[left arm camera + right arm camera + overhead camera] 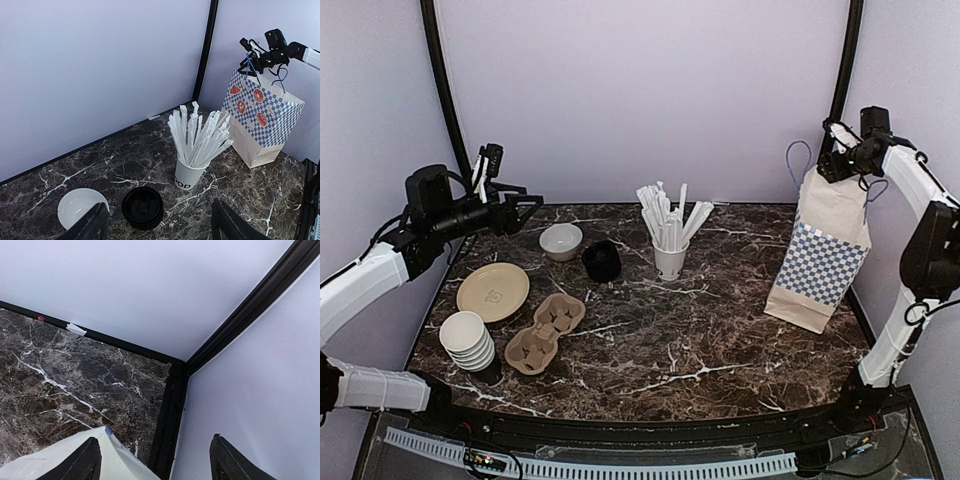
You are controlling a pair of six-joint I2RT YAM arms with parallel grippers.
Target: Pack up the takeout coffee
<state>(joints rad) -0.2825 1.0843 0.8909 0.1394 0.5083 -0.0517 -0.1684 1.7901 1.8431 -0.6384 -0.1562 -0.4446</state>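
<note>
Over the marble table (pixel 720 340), in the top external view, the takeout coffee (pixel 602 261) is seen standing at 11 o'clock from the centre, capped with its black lid. A white bowl (pixel 561 241) lies just beside it at its 10 o'clock. At 12 o'clock a white cup (pixel 670 263) is packed with wrapped straws (pixel 670 215). At 3 o'clock a paper bag (pixel 820 260) is set upright, its mouth under the right gripper (pixel 828 165); what it holds cannot be told. At 8 o'clock are grouped a tan plate (pixel 493 291), a four-well cardboard carrier (pixel 545 332) and a stack of black cups (pixel 470 340) with white insides. The left gripper (pixel 525 208) is held above the 10 o'clock edge, jaws parted.

From the left wrist, the coffee is shown at 6 o'clock, apart from the spread fingers (pixel 92 225). The bowl's white inside is seen at 7 o'clock, and the bag at 2 o'clock.

From the right wrist, the fingers (pixel 85 460) are seen wide apart. The bag's rim lies at 7 o'clock by one finger, and nothing is clamped.
</note>
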